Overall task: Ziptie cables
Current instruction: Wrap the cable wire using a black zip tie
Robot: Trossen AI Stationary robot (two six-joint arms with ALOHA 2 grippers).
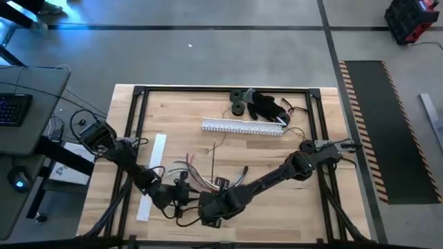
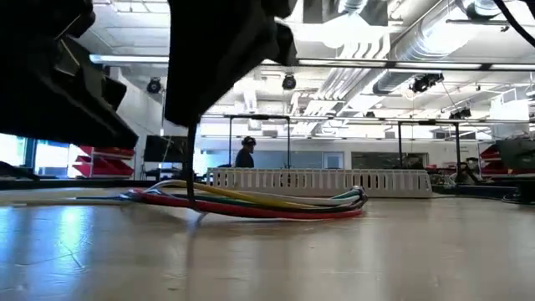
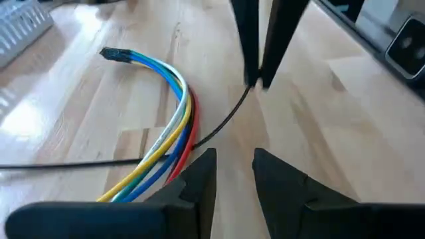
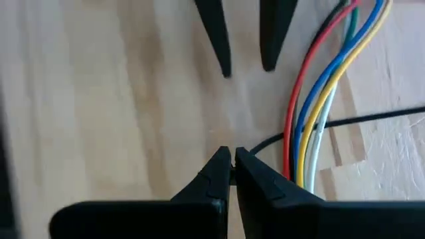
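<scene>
Both grippers crowd the table's near edge, tips facing. Right gripper (image 4: 231,158) has its fingers pinched on a thin black tie (image 4: 372,118); left gripper (image 3: 234,166) stands a little spread, holding nothing. Cables (image 3: 174,129) lie flat on the table (image 1: 277,155) just beside them, duct (image 1: 243,126) well behind.

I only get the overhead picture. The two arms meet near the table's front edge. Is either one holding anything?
Observer: Yes. The right wrist view shows the right gripper shut on a thin black strand.
Operator: And the other arm?
Observer: The left gripper is open and empty, pointing at the right one.
Operator: Are the cables tied yet?
Observer: No. In the left wrist view the cables lie loose side by side. The strand only crosses them, with no closed loop.
</scene>
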